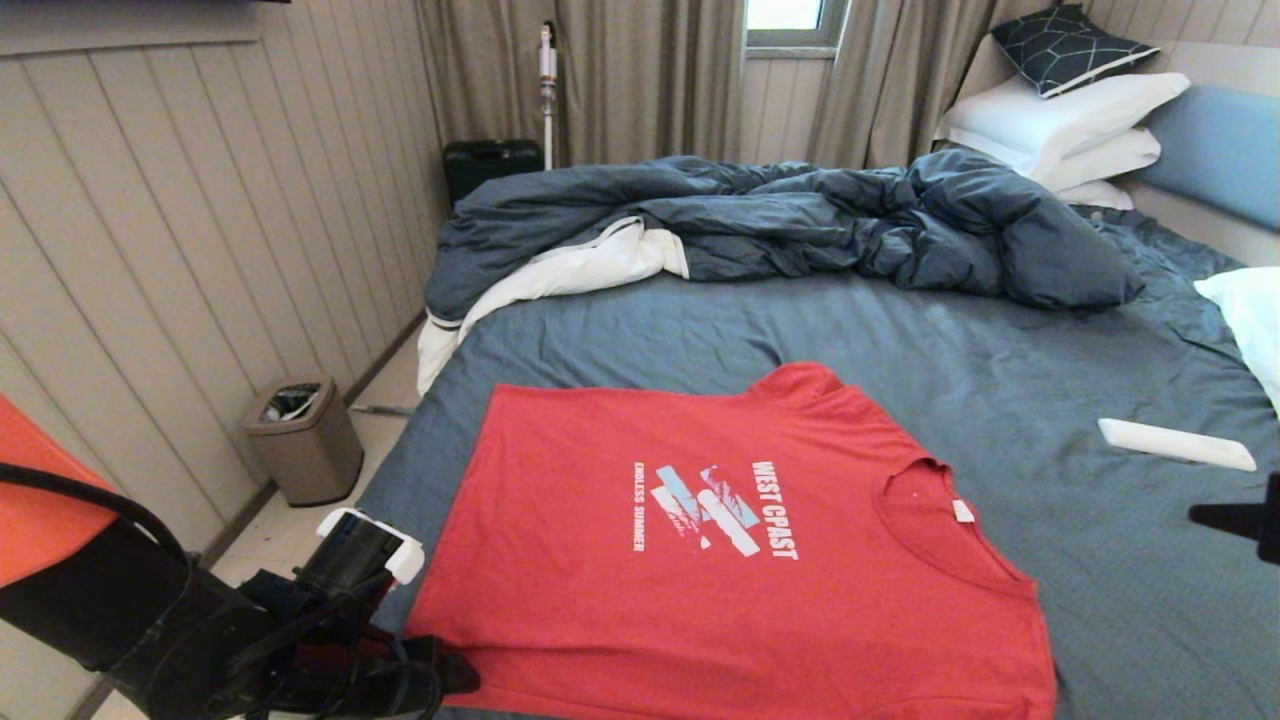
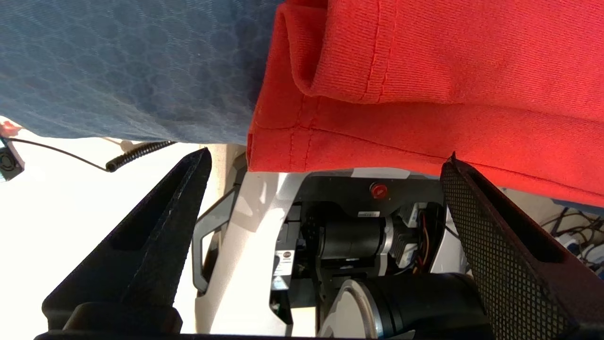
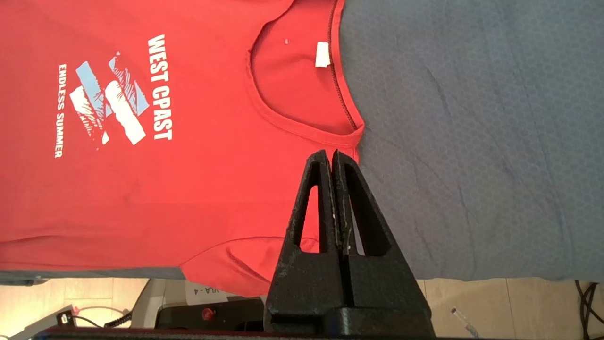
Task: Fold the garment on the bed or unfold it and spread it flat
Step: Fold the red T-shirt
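Observation:
The garment (image 1: 720, 560), a red T-shirt with white lettering, lies spread print-up on the bed (image 1: 1000, 350) along its near edge, collar (image 3: 302, 71) toward the right. Its hem corner (image 2: 302, 137) and near sleeve (image 3: 226, 264) hang over that edge. My left gripper (image 2: 328, 160) is open just below the hanging hem at the shirt's left end, nothing between its fingers. My right gripper (image 3: 331, 153) is shut and empty, hovering by the shoulder beside the collar. Its black tip (image 1: 1240, 520) shows at the head view's right edge.
A rumpled dark blue duvet (image 1: 780, 220) covers the far half of the bed. White pillows (image 1: 1060, 120) are stacked at the headboard, and another (image 1: 1250, 320) lies at the right edge. A white bar-shaped object (image 1: 1175, 443) rests right of the shirt. A bin (image 1: 305, 440) stands on the floor by the left wall.

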Controlling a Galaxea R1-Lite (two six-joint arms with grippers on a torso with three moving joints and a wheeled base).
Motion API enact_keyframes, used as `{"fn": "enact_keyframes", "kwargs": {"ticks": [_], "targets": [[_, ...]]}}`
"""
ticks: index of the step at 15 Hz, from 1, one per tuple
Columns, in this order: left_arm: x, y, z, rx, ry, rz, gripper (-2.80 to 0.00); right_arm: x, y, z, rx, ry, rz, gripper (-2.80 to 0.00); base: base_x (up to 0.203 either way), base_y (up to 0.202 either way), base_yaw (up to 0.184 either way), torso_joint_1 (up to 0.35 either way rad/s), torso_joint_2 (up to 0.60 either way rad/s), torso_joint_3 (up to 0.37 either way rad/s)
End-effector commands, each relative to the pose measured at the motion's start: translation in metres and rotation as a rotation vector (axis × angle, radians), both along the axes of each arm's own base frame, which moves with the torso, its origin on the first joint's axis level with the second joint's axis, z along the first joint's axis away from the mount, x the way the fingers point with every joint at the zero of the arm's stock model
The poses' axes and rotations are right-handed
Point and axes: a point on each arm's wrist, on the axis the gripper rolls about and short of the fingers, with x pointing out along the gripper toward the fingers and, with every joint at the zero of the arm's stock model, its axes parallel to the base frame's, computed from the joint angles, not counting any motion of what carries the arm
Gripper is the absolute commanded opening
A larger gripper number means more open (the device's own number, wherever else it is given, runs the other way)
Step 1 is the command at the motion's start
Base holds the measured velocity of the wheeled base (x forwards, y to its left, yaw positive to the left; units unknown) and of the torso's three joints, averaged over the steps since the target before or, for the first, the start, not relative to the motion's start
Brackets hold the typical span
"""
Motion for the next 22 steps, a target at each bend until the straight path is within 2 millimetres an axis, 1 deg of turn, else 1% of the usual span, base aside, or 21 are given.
{"fn": "enact_keyframes", "kwargs": {"ticks": [1, 2, 8, 10, 13, 15, 19, 22], "targets": [[0.000, -0.001, 0.000, -0.002, -0.001, -0.001, 0.00, 0.002, -0.001, -0.001, 0.006, 0.008, 0.002, -2.80, 0.000, 0.000, 0.000, 0.000, 0.00, 0.000], [-0.001, -0.001, 0.001, -0.005, -0.002, -0.002, -2.80, 0.003, -0.001, -0.002, 0.007, 0.012, 0.002, -2.80, 0.000, 0.000, 0.000, 0.000, 0.00, 0.000], [-0.004, -0.006, 0.003, -0.030, 0.003, 0.009, -2.80, 0.003, -0.002, -0.003, 0.009, 0.018, -0.001, -2.80, 0.000, 0.000, 0.000, 0.000, 0.00, 0.000], [-0.005, -0.006, 0.003, -0.030, 0.003, 0.009, -2.80, 0.003, -0.001, -0.006, 0.011, 0.028, 0.002, -2.80, 0.000, 0.000, 0.000, 0.000, 0.00, 0.000], [-0.007, -0.004, 0.011, -0.043, -0.025, 0.011, -2.80, 0.004, -0.002, -0.015, 0.022, 0.063, 0.004, -2.80, 0.000, 0.000, 0.000, 0.000, 0.00, 0.000], [-0.008, -0.003, 0.017, -0.055, -0.048, 0.011, -2.80, 0.004, -0.002, -0.028, 0.020, 0.112, 0.020, -2.80, 0.000, 0.000, 0.000, 0.000, 0.00, 0.000], [-0.009, -0.003, 0.032, -0.084, -0.097, 0.010, -2.80, 0.014, -0.007, -0.063, 0.059, 0.256, 0.040, -2.80, 0.000, 0.000, 0.000, 0.000, 0.00, 0.000], [-0.006, -0.004, 0.041, -0.102, -0.131, 0.011, -2.80, 0.022, -0.011, -0.091, 0.080, 0.300, 0.045, -2.80, 0.000, 0.000, 0.000, 0.000, 0.00, 0.000]]}}
